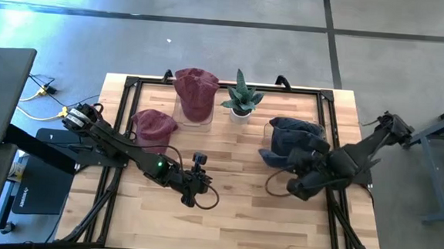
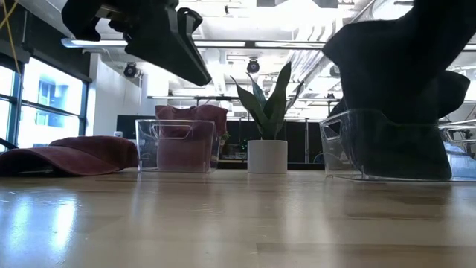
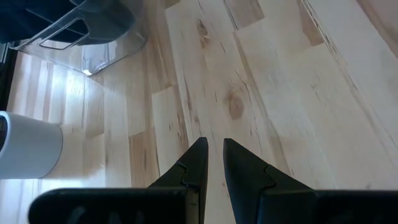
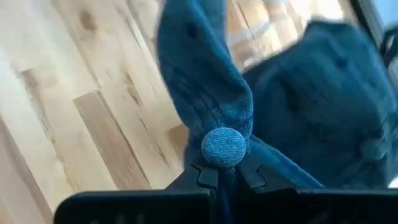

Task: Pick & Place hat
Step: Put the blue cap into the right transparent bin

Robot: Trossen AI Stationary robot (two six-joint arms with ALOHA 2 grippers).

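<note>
Right gripper (image 4: pixel 227 171): pinching a blue hat (image 4: pixel 205 87) by its crown, fingers clamped tight just under the top button; in the high view it's hanging over the right-hand part of the table (image 1: pixel 239 218), just in front of the blue bin.
Blue hat: dangling off the table from the right gripper, brim drooping twd more blue hats (image 1: pixel 295 133) piled in a clear bin (image 2: pixel 387 145) at the right rear of the table; touching that pile or not, can't tell.
Left gripper (image 3: pixel 212 163): sitting nearly closed, only a thin slit btwn the fingertips, holding nothing; hovering over bare wood near table centre, pointing twd the right side.
Left arm (image 1: pixel 120 145): reaching in diagonally from the left edge, passing in front of the red hat.
Red hat (image 1: pixel 154 126): lying flat on the wood at left, just beside the red bin, w/ nothing gripping it; in the low view it's resting at far left (image 2: pixel 71 158).
Red bin (image 2: pixel 177 145): clear container at rear left-centre, showing red hats (image 1: pixel 195 90) stacked inside and sticking up over the rim.
Plant (image 1: pixel 241 95): spiky green leaves in a white pot (image 2: pixel 267 156), standing upright btwn the two bins at the rear.
Laptop (image 1: pixel 0 95): sitting off the table, far left.
</note>
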